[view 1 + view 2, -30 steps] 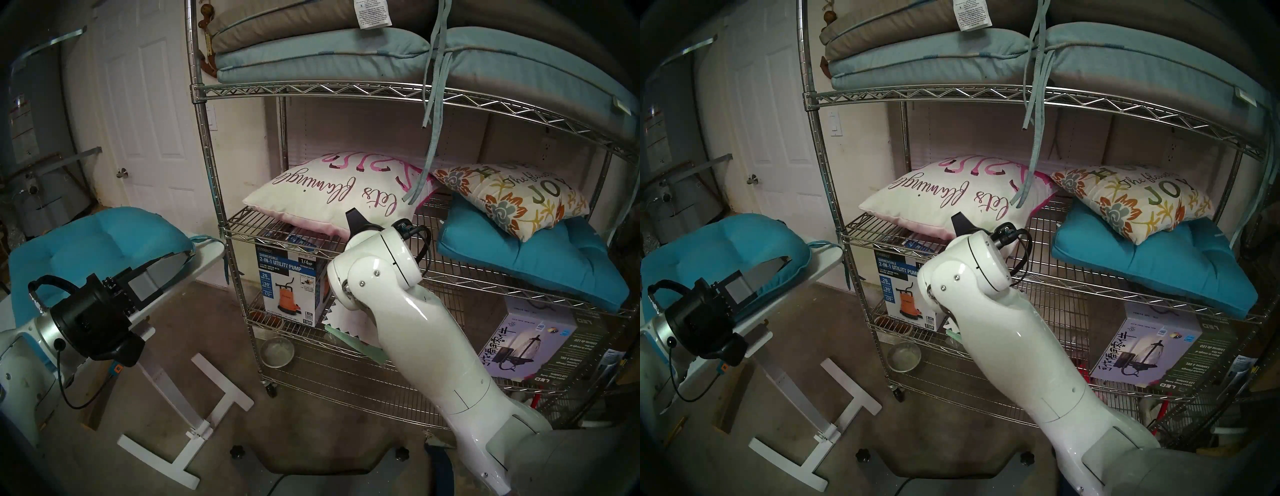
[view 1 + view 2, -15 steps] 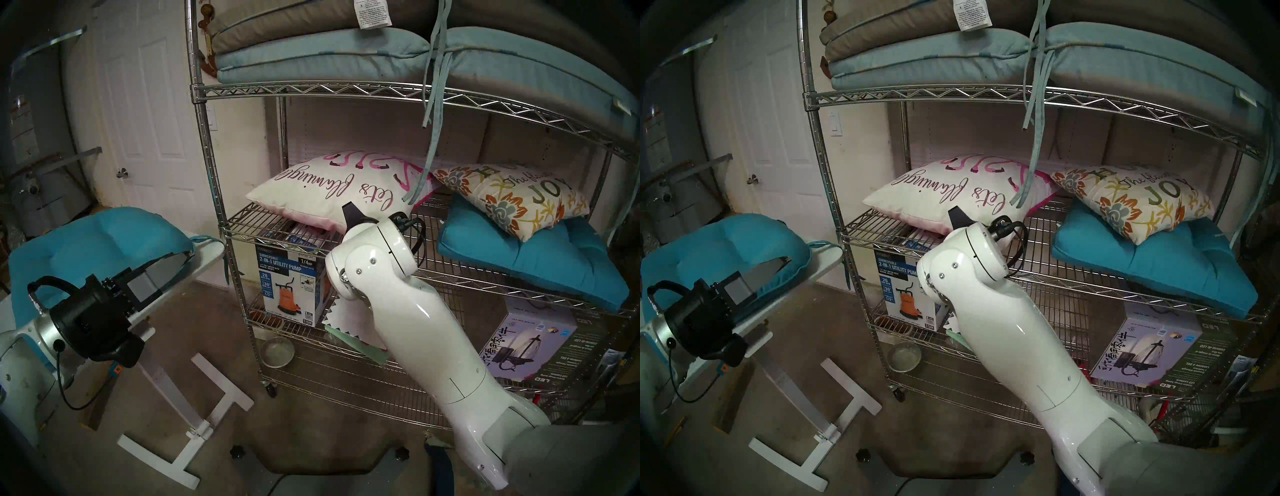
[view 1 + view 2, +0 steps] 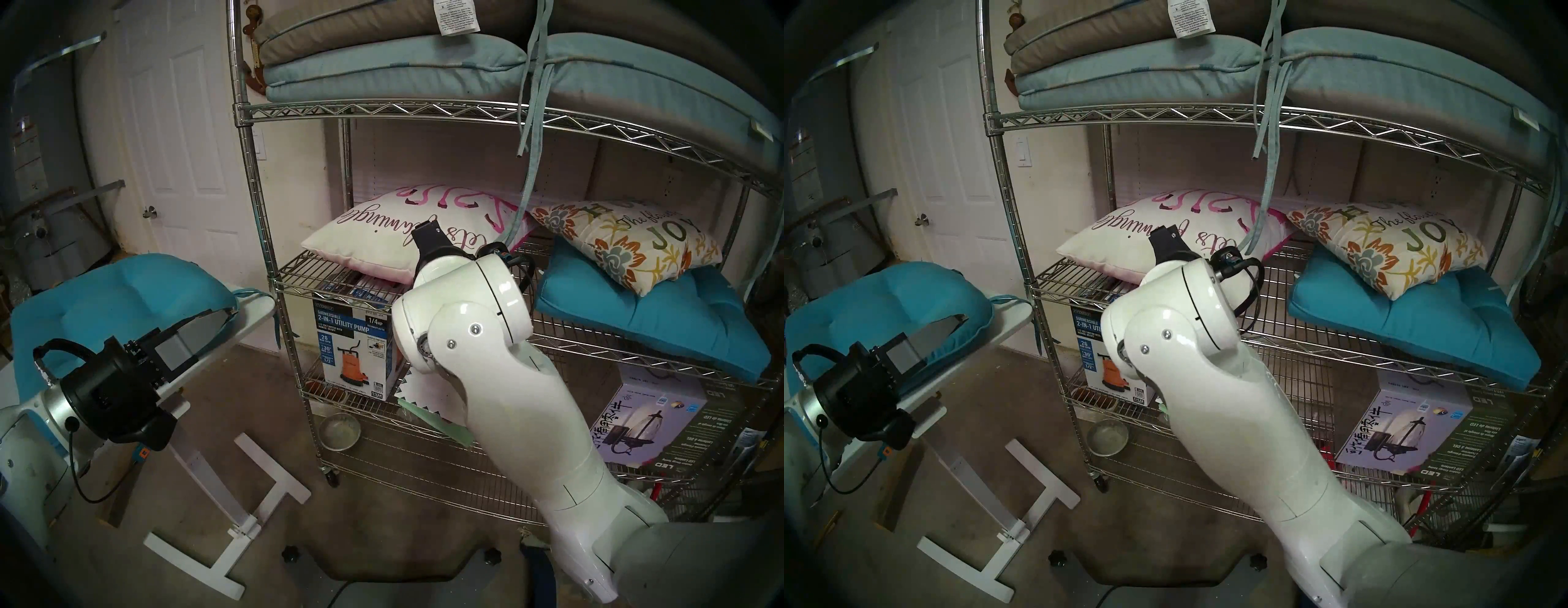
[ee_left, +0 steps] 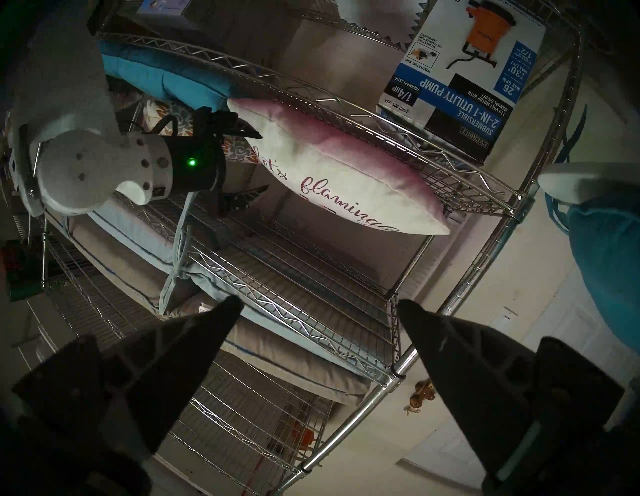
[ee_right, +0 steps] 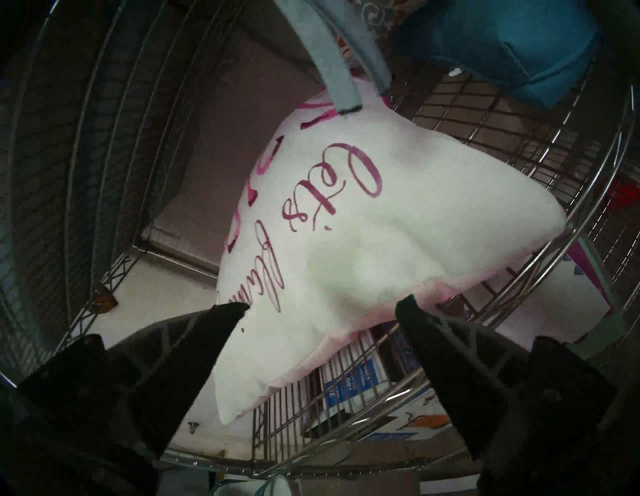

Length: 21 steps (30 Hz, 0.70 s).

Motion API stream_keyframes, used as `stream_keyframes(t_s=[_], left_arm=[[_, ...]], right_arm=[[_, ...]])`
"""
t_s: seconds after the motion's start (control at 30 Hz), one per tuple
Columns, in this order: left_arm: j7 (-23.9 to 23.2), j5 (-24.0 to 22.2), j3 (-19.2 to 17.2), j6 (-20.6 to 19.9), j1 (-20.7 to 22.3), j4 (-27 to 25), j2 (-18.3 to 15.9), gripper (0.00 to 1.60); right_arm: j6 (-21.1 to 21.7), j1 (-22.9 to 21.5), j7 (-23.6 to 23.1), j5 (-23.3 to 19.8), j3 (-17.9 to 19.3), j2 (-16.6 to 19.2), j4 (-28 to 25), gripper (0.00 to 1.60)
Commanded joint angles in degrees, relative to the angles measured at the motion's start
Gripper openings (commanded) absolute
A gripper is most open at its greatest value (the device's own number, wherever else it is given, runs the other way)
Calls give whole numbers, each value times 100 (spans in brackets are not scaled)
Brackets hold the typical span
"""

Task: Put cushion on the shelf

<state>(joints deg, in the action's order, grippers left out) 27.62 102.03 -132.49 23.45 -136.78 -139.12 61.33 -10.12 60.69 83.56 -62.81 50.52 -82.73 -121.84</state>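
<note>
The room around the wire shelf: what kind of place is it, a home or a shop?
Probably a home garage or utility room. The chrome wire shelf stores cushions beside a boxed utility pump, the floor is bare concrete, and what looks like a water heater stands by a white panelled door.

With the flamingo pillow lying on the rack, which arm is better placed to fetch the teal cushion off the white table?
Probably left. The left pincer is open right beside the teal cushion on the white table; the right pincer is at the flamingo pillow on the shelf.

Middle tier: open gap in the centre

I see bare wire between the flamingo pillow point(image 3: 399, 237) and teal cushion point(image 3: 653, 322); dangling ties point(image 3: 526, 178) cross it from above.
</note>
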Motion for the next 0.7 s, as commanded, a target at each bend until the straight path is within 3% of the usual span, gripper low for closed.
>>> stream_keyframes(t_s=[0.0, 0.3, 0.67], left_arm=[[16, -10, -32, 0, 18, -88, -5, 160], [28, 6, -29, 7, 29, -88, 12, 160], [42, 19, -27, 14, 38, -88, 29, 160]], right_arm=[[22, 97, 144, 201, -143, -28, -695, 160], [103, 381, 144, 461, -249, 73, -1274, 160], [169, 465, 144, 871, -315, 91, -1345, 160]])
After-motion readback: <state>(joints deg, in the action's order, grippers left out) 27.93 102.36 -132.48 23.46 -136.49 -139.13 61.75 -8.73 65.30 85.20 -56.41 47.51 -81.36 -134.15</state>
